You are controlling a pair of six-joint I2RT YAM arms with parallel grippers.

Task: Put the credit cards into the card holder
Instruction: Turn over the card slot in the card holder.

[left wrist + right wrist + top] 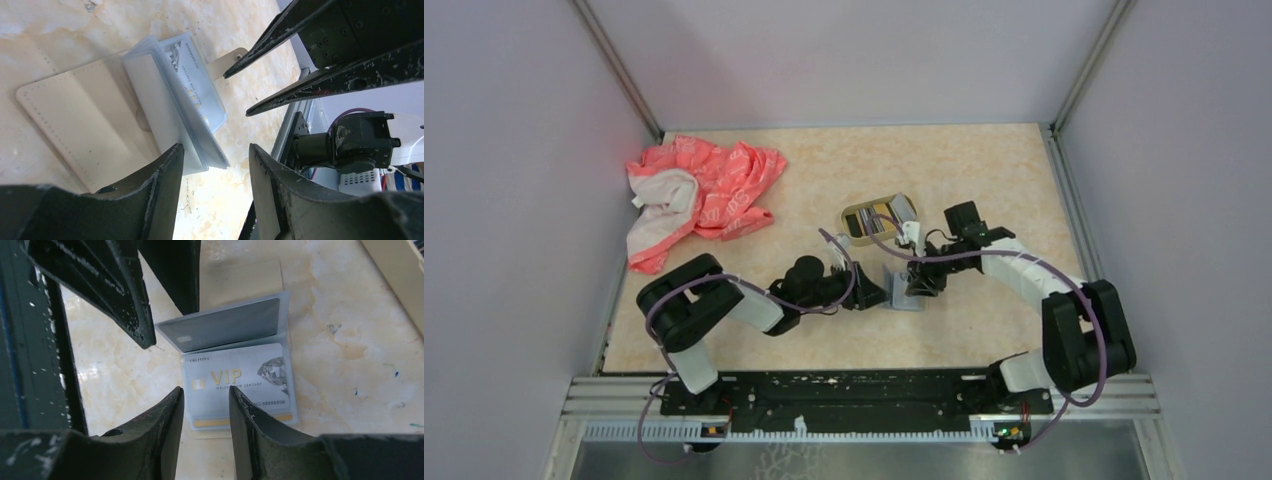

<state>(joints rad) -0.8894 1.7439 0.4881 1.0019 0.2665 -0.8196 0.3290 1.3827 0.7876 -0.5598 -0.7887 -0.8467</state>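
Observation:
A small gold-rimmed tin lies open at mid-table with striped card edges inside. In front of it the card holder, a tan wallet (75, 120), lies open with clear sleeves fanned out. One sleeve holds a silvery VIP credit card (240, 380), and a grey card (225, 327) sits in the raised sleeve above it. A pale blue card (197, 85) shows in the left wrist view. My left gripper (215, 160) is open at the sleeves' left edge, holding nothing. My right gripper (206, 395) is open just over the VIP card's near edge, facing the left gripper's fingers (125, 295).
A crumpled pink-red cloth (699, 195) lies at the back left of the table. Grey walls close the table on three sides. The tin's olive edge (395, 280) shows at the right wrist view's top right. Both arms meet low over the wallet (904, 288).

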